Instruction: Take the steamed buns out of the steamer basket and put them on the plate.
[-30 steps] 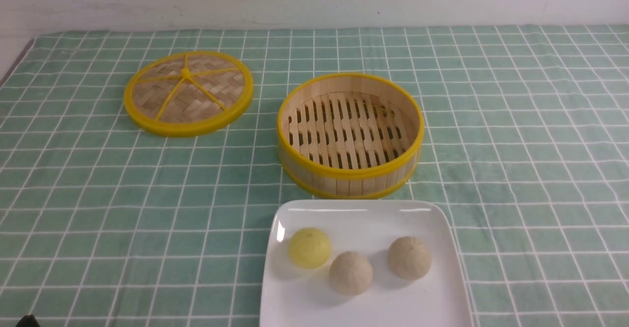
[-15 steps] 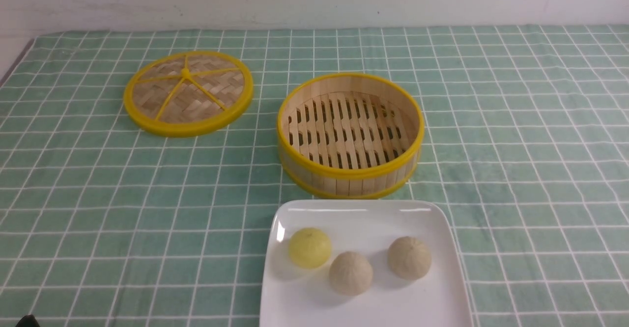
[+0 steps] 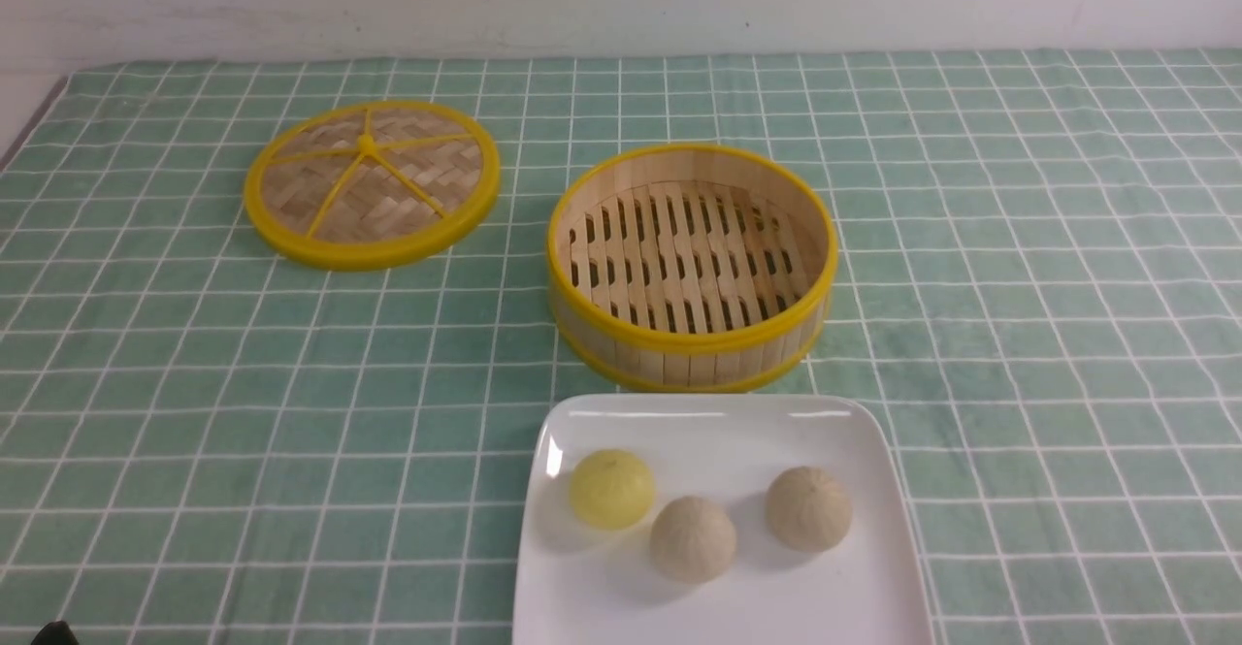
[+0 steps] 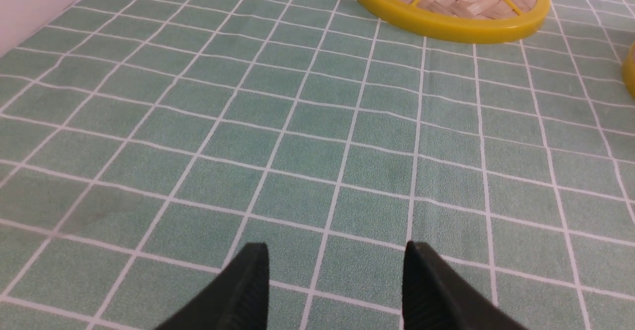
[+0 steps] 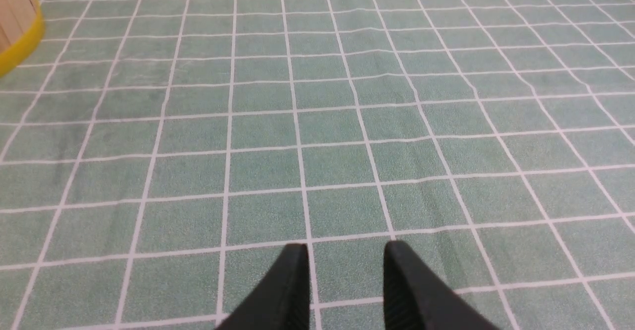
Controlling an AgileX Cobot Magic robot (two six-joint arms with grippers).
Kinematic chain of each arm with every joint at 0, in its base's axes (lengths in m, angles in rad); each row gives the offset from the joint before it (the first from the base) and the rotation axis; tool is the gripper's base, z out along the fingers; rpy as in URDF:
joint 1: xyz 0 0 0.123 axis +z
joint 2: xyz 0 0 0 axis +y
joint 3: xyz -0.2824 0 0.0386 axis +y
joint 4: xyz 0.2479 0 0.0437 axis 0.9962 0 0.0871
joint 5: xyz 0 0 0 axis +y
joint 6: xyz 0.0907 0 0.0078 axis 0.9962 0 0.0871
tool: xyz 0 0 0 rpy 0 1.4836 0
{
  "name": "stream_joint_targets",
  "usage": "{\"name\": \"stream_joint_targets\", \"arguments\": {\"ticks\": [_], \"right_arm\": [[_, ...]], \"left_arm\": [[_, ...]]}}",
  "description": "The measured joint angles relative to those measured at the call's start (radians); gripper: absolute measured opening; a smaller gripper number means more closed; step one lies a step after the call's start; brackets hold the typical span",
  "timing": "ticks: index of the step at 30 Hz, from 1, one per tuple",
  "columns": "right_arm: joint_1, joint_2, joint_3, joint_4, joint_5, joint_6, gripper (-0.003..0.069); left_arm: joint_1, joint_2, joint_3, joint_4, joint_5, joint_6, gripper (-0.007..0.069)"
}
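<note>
Front view: a green cloth w/ a white grid [image 3: 291, 412] covers the table, pale wall behind. Near the front edge, centre-right, sits the white square plate [image 3: 718, 427], glossy, rounded corners. All 3 steamed buns lie on it, in a loose row, apart from each other: the yellow bun [image 3: 611, 489] toward my left, a beige bun [image 3: 693, 539] in the middle and nearest me, a second beige bun [image 3: 808, 508] toward my right.

Just behind the plate, not touching it, stands the steamer basket [image 3: 691, 339], round bamboo w/ yellow rims; its slotted floor is bare, nothing inside. Further back and to my left the woven lid [image 3: 372, 182] lies flat on the cloth, well apart from the basket.

My arms barely show in the front view; only a dark sliver at the bottom left corner.

Left wrist view: my left gripper [image 4: 336, 258] hangs over bare cloth, jaws spread wide w/ nothing between them; the lid's rim shows further off.

Right wrist view: my right gripper [image 5: 346, 255] also over bare cloth, jaws parted by a narrower gap, holding nothing; a bit of the basket wall shows at the frame's edge.
</note>
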Motion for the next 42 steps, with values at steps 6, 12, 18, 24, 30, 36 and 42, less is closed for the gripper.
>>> {"name": "stream_joint_targets", "arguments": {"ticks": [6, 12, 18, 24, 30, 36, 42], "right_arm": [[0.0, 0.0, 0.0, 0.125, -0.003, -0.121, 0.024], [0.0, 0.0, 0.0, 0.202, -0.003, -0.271, 0.024], [0.0, 0.0, 0.0, 0.188, 0.0, -0.271, 0.024], [0.0, 0.0, 0.0, 0.107, 0.0, -0.168, 0.024], [0.0, 0.0, 0.0, 0.093, 0.0, -0.144, 0.024], [0.0, 0.0, 0.0, 0.07, 0.001, -0.141, 0.024], [0.0, 0.0, 0.0, 0.069, 0.001, -0.141, 0.024]], "left_arm": [[0.0, 0.0, 0.0, 0.0, 0.0, 0.0, 0.0386], [0.0, 0.0, 0.0, 0.0, 0.0, 0.0, 0.0386], [0.0, 0.0, 0.0, 0.0, 0.0, 0.0, 0.0386], [0.0, 0.0, 0.0, 0.0, 0.0, 0.0, 0.0386], [0.0, 0.0, 0.0, 0.0, 0.0, 0.0, 0.0386], [0.0, 0.0, 0.0, 0.0, 0.0, 0.0, 0.0386], [0.0, 0.0, 0.0, 0.0, 0.0, 0.0, 0.0386]]}}
